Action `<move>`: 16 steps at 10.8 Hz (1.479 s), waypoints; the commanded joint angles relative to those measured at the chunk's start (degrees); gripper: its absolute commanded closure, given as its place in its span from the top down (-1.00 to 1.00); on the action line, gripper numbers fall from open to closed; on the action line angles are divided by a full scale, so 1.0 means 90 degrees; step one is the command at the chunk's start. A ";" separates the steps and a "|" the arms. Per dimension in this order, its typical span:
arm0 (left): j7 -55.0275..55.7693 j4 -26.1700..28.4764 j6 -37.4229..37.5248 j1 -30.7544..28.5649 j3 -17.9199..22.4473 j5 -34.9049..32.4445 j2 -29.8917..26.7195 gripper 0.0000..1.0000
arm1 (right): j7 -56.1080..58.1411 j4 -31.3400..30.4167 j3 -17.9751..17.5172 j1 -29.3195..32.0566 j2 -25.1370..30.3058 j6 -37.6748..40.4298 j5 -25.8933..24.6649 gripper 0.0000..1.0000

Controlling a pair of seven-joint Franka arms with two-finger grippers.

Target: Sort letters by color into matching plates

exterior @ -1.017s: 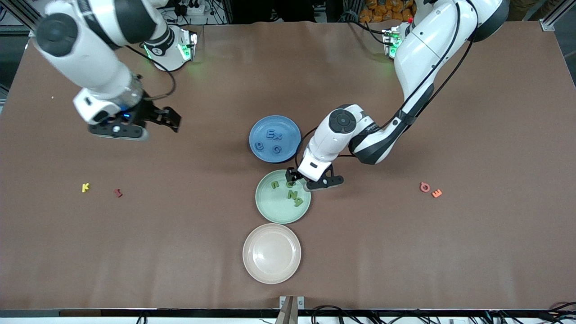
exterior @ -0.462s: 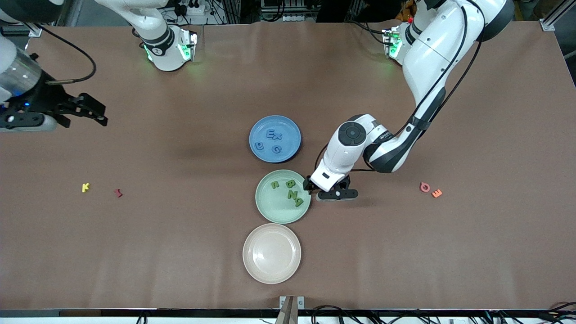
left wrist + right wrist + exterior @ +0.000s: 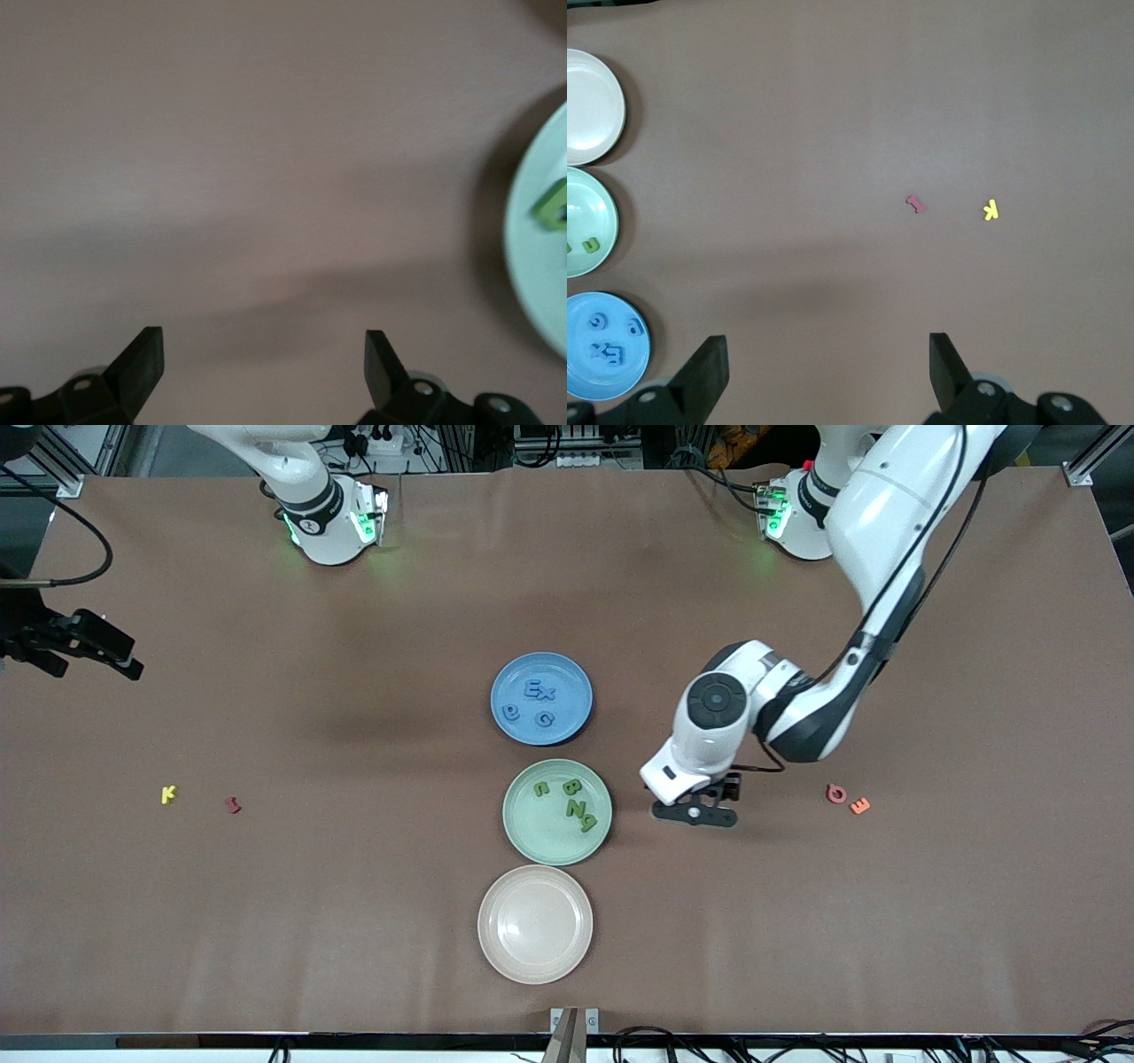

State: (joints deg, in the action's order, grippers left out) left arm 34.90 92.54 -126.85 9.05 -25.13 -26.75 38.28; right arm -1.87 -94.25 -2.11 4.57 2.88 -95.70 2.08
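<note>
Several blue letters [image 3: 539,691] lie in the blue plate [image 3: 567,677]. Several green letters [image 3: 576,806] lie in the pale green plate [image 3: 532,833], which is nearer the front camera. My left gripper [image 3: 695,812] hovers open and empty just above bare table beside the green plate, toward the left arm's end. In the left wrist view my left gripper [image 3: 263,359] has only table between its fingers, with the green plate's rim [image 3: 523,257] and a green letter [image 3: 551,204] at the edge. My right gripper [image 3: 111,651] is open and empty, raised at the right arm's end of the table.
An empty beige plate [image 3: 496,957] sits nearest the front camera. A yellow letter [image 3: 168,794] and a dark red letter [image 3: 233,804] lie toward the right arm's end. A pink letter [image 3: 836,794] and an orange letter [image 3: 859,806] lie toward the left arm's end.
My left gripper opened over the green plate, left a green letter in it, and moved off toward the left arm's end. My right arm pulled back toward its end of the table.
</note>
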 commanded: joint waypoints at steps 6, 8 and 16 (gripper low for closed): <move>-0.1905 0.1141 0.2093 -0.2019 -0.0401 0.2345 -0.2901 1.00 | 0.0022 0.0551 0.0147 -0.0225 -0.0417 0.0194 -0.0036 1.00; -0.2109 0.1950 0.2093 -0.2322 -0.0401 0.2396 -0.3848 1.00 | 0.0022 0.0589 0.0157 -0.0244 -0.0456 0.0194 -0.0065 1.00; -0.2540 0.1164 0.2181 -0.0690 0.1320 0.2415 -0.4087 1.00 | 0.0022 0.0668 0.0157 -0.0293 -0.0554 0.0194 -0.0055 1.00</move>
State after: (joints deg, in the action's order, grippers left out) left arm 13.48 104.75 -107.79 -8.45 -23.99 -6.70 2.32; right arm -1.81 -90.41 -1.36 2.28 -1.10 -95.16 2.08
